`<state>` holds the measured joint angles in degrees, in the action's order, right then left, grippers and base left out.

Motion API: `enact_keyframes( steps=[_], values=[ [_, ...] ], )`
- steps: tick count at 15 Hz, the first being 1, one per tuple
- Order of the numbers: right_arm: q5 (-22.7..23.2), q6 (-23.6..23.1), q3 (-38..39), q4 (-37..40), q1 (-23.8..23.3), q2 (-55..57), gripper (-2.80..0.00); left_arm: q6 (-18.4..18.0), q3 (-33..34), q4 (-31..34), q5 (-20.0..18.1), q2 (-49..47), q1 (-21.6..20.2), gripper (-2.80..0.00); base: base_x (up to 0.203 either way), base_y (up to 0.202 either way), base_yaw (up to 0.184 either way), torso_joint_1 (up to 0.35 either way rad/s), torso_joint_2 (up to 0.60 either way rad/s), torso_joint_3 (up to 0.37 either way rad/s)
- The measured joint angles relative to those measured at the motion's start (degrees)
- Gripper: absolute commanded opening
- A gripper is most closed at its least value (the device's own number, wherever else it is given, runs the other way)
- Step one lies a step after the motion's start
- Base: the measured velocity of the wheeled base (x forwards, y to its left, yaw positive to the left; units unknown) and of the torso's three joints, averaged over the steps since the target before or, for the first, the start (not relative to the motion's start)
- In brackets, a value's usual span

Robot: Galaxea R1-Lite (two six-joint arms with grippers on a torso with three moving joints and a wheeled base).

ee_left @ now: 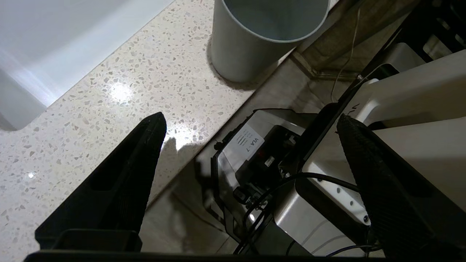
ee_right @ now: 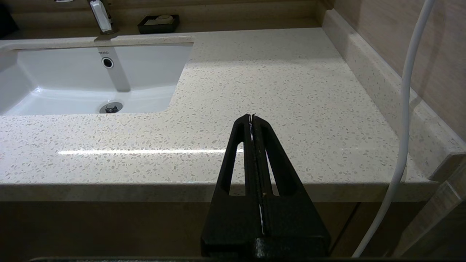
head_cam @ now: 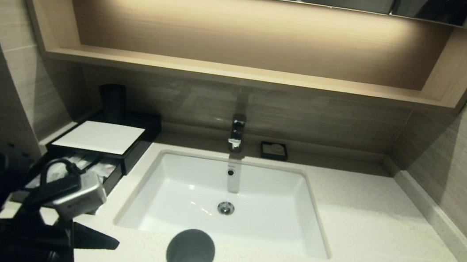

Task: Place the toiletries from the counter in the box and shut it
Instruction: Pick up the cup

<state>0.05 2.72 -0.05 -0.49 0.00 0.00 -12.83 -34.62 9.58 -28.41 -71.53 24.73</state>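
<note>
I see the left fingers point(ee_left: 251, 127) spread over the desk's point(head_cam: 380, 238) front left edge beside the cup point(head_cam: 190, 257); right fingers point(ee_right: 252, 116) pressed together, box point(head_cam: 101, 139) drawer open

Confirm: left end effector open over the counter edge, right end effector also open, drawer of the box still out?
Not quite. The right end effector is shut, fingers pressed together, as the right wrist view shows. The left end effector is open at the counter edge, and the box drawer is out.
</note>
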Motion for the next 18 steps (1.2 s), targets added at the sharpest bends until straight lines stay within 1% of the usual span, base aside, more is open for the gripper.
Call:
enact_keyframes(
  steps=[5,9,13,15,18],
  values=[
    [0.0,0.0,0.0,0.0,0.0,0.0,-2.80,-0.5,-1.4,-0.3,0.3,-2.1,1.8,0.00,0.000,0.000,0.000,0.000,0.00,0.000],
    [0.0,0.0,0.0,0.0,0.0,0.0,-2.80,-0.4,-2.8,-0.2,2.2,-3.2,4.8,0.00,0.000,0.000,0.000,0.000,0.00,0.000],
    [0.0,0.0,0.0,0.0,0.0,0.0,-2.80,-0.4,-4.8,1.0,2.8,-4.9,6.4,0.00,0.000,0.000,0.000,0.000,0.00,0.000],
    [0.0,0.0,0.0,0.0,0.0,0.0,-2.80,-1.1,-5.5,1.4,4.6,-5.8,7.6,0.00,0.000,0.000,0.000,0.000,0.00,0.000],
    [0.0,0.0,0.0,0.0,0.0,0.0,-2.80,-3.4,-5.8,1.0,10.2,-7.3,10.6,0.00,0.000,0.000,0.000,0.000,0.00,0.000]
  ],
)
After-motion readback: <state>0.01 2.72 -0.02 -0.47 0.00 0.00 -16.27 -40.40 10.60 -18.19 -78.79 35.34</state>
